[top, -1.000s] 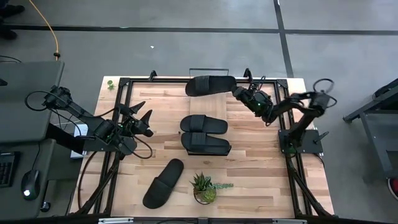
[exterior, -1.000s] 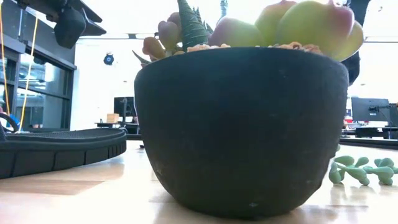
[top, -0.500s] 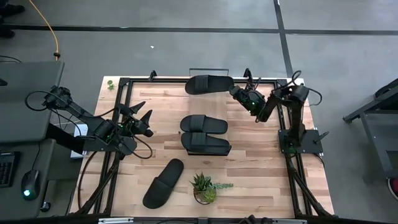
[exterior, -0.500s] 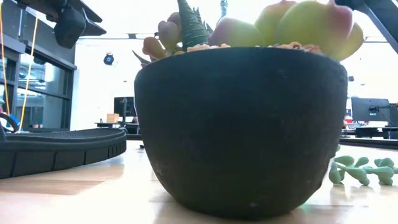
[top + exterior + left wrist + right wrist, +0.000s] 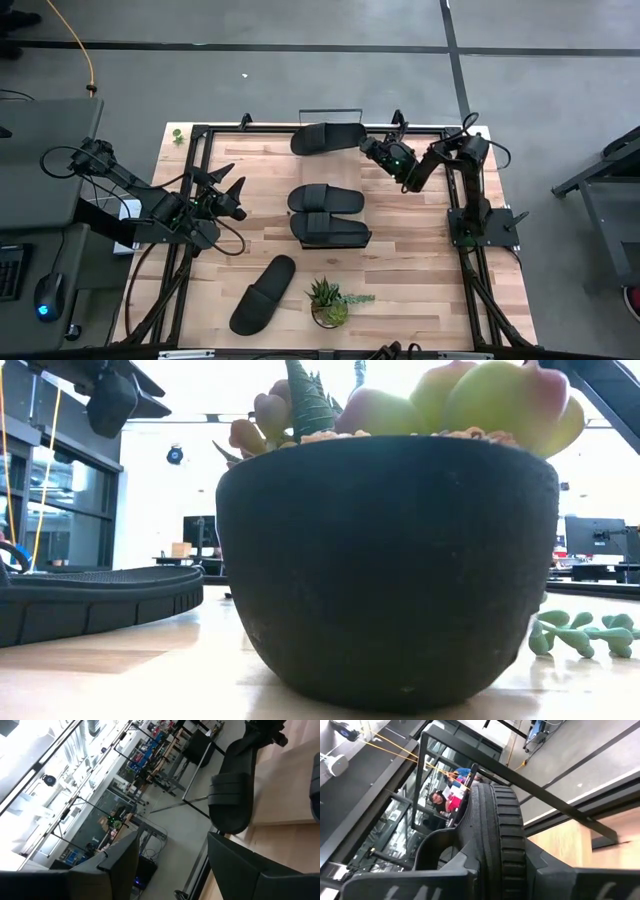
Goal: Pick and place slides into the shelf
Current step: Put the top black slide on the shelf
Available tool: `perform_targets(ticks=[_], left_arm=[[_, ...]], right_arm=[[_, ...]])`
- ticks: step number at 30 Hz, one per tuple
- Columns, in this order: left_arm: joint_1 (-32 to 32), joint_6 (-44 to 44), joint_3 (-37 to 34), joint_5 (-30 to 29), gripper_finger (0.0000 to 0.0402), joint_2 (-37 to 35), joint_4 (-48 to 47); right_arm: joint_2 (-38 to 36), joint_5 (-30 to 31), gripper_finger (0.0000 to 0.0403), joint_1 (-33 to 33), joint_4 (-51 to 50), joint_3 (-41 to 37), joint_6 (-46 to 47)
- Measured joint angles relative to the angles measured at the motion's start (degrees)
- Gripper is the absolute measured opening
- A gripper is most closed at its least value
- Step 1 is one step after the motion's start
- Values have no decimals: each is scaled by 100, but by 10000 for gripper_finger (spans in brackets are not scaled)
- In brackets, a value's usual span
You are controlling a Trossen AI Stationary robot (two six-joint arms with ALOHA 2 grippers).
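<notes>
Several black slides show in the high view. One slide (image 5: 328, 138) lies along the table's far edge with my right gripper (image 5: 366, 145) shut on its right end. A thin black wire frame (image 5: 332, 112) stands just behind it; the shelf's board I cannot pick out. Two slides (image 5: 325, 198) (image 5: 335, 231) lie flat side by side at mid-table. Another slide (image 5: 263, 293) lies slantwise near the front. My left gripper (image 5: 234, 193) waits open at the left, above the table, with nothing between its fingers. My right gripper pinches the end of the slide's sole (image 5: 496, 851) between its two fingers, one on the footbed side, one on the underside. The fingers come level from the table's right and lie along the slide. It sticks out toward the table's left, tilted; whether it rests on anything I cannot tell.
A dark pot of succulents (image 5: 328, 303) stands near the front edge, right of the front slide, and fills the low view (image 5: 390, 560). Black frame rails (image 5: 190, 190) run along the table's sides. Bare wood (image 5: 420, 260) lies at the right.
My right gripper has carried the slide toward the table's left edge and a little down, its arm folding closer in over the table's right side. The slide has kept its lie along the far edge. The other slides have stayed put.
</notes>
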Motion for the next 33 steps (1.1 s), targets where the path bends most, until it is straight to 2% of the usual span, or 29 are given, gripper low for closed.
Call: perform_targets(ticks=[6,18,23,33], left_arm=[[0,0,0,13,216,1,4],[-2,2,0,96,216,1,45],[-2,4,0,101,216,1,42],[0,7,0,101,216,1,41]], right_arm=[[0,258,46,0,-114,-108,-87],[-2,293,56,0,-217,-134,-399],[-2,329,96,0,-295,-132,-546],[-2,375,208,2,-379,-134,-949]])
